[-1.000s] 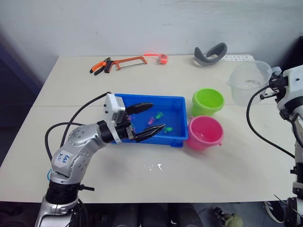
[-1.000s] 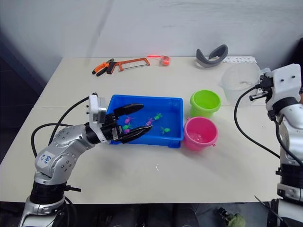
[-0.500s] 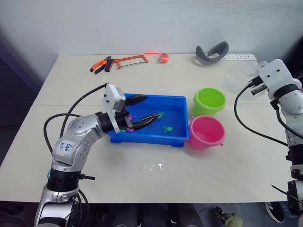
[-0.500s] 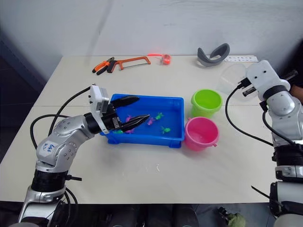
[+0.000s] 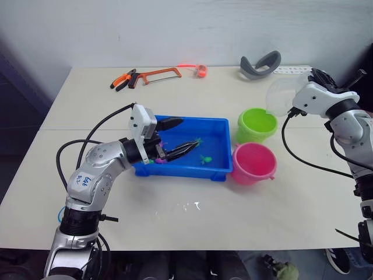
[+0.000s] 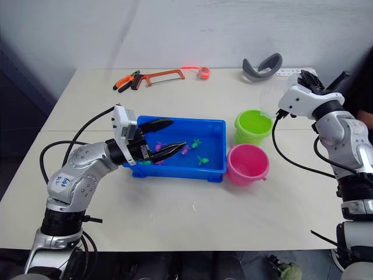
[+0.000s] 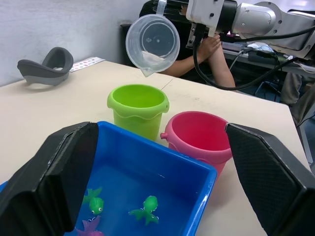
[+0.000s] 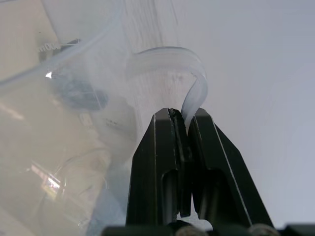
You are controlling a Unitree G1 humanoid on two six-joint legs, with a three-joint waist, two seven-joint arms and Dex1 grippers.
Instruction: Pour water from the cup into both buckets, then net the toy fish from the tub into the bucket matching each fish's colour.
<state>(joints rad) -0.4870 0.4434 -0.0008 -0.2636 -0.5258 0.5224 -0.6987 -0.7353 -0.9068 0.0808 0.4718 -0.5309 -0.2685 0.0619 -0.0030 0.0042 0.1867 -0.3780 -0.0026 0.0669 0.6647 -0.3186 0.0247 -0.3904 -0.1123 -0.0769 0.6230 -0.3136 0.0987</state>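
Left gripper (image 5: 175, 136) hovers over the left part of the shallow bright blue rectangular plastic tub (image 5: 217, 129), jaws spread wide apart, nothing between them. The tub sits mid-bench on the pale bench (image 5: 192, 221). In its water lie tiny plastic toy fish, green ones (image 7: 146, 208) and pink-purple ones (image 7: 89, 228).

Just right of the tub stand two small round plastic buckets, touching or nearly so: lime green bucket (image 5: 256, 125) farther back, pink bucket (image 5: 253, 163) nearer.

Clear plastic cup (image 7: 152, 43) with pouring lip is held in the air above and just right of the green bucket, tipped hard over, its lip pointing down toward that bucket, a little water at the lip. Right gripper (image 8: 179, 115) has its jaws clamped together on the cup's handle.

Far edge of the bench: orange-handled pliers (image 5: 123, 80), an orange-framed hacksaw (image 5: 159, 74), a grey curved band (image 5: 260, 65).
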